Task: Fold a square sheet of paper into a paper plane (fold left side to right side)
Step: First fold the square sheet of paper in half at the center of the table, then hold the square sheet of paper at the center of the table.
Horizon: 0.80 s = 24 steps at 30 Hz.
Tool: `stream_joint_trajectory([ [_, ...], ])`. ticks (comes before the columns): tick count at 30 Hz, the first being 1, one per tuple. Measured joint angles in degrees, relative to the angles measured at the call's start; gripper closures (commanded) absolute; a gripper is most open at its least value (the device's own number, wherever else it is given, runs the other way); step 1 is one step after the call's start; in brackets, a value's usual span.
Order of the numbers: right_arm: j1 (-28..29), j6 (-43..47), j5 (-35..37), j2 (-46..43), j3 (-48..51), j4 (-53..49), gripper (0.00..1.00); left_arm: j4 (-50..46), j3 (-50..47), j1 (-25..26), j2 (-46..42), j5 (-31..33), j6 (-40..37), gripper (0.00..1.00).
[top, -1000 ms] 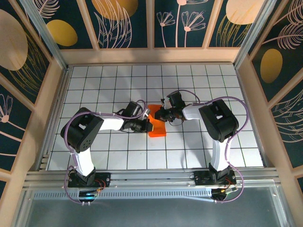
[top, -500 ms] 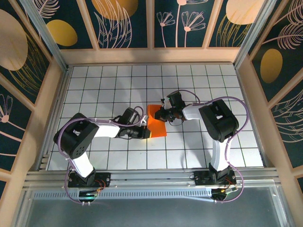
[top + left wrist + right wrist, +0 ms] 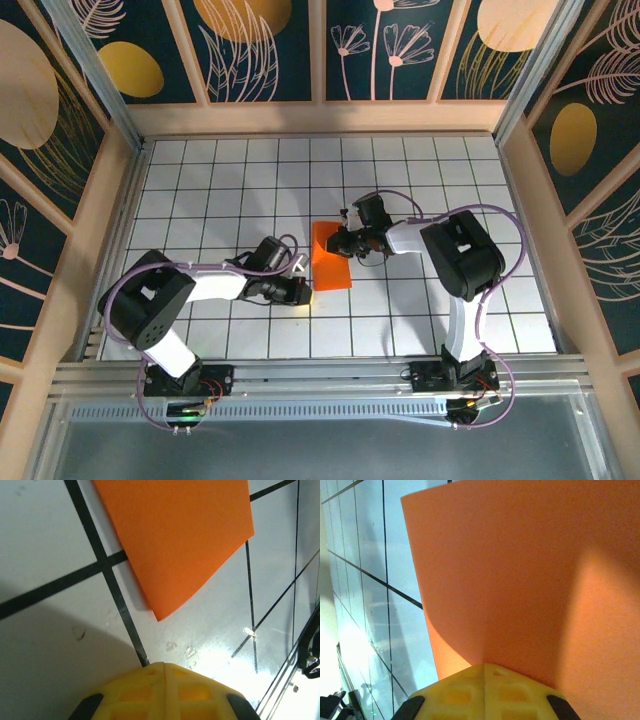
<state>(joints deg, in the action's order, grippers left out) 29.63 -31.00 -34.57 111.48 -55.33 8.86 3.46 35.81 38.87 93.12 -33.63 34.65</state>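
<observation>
Right claw (image 3: 339, 241), shut, is at the far right of the square sheet of paper (image 3: 331, 260) on the counter (image 3: 200, 190), left claw (image 3: 303, 294) shut too, just off its near-left corner; prob. the left-to-right fold step, next wants a crease press w/o shifting it.

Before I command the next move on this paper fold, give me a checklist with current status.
1. Clearance: left gripper is off the orange paper, with bare table showing between them in the left wrist view: ok.
2. Jaws of the left gripper shut: ok.
3. Position: right gripper is over the paper's far-right part, jaws shut: ok.
4. Right gripper actually pinching the paper's edge: cannot tell.
5. Paper lying flat: no; its near edge looks slightly bowed in the left wrist view.
</observation>
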Motion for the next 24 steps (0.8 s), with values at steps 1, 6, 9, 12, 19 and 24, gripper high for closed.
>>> stream_joint_trajectory([
  [1, 0.00, 0.00, 0.00, -0.02, 0.00, 0.00, 1.00, -0.76, 0.46, -0.48, -0.52, -0.26, 0.22, 0.97],
  [6, 0.00, 0.00, 0.04, -0.09, 0.11, 0.04, 1.00, -1.57, 6.32, -5.53, -0.74, -1.05, 0.76, 0.98],
  [9, 0.02, 0.00, 0.07, -0.11, 0.11, 0.00, 1.00, -1.07, 10.49, -6.43, 2.10, -0.90, 0.76, 0.99],
  [12, 0.02, 0.00, 0.11, -0.13, 0.11, 0.00, 1.00, -0.02, 13.18, -6.40, 6.54, -0.94, 0.79, 0.99],
  [19, 0.07, 0.00, 0.22, -0.17, 0.11, 0.00, 1.00, -0.52, 15.47, -5.22, 11.63, -0.90, 0.76, 0.99],
  [24, 0.11, 0.00, 0.22, -0.17, 0.11, 0.00, 1.00, -0.81, 16.09, -3.87, 13.27, 0.20, 0.70, 0.99],
])
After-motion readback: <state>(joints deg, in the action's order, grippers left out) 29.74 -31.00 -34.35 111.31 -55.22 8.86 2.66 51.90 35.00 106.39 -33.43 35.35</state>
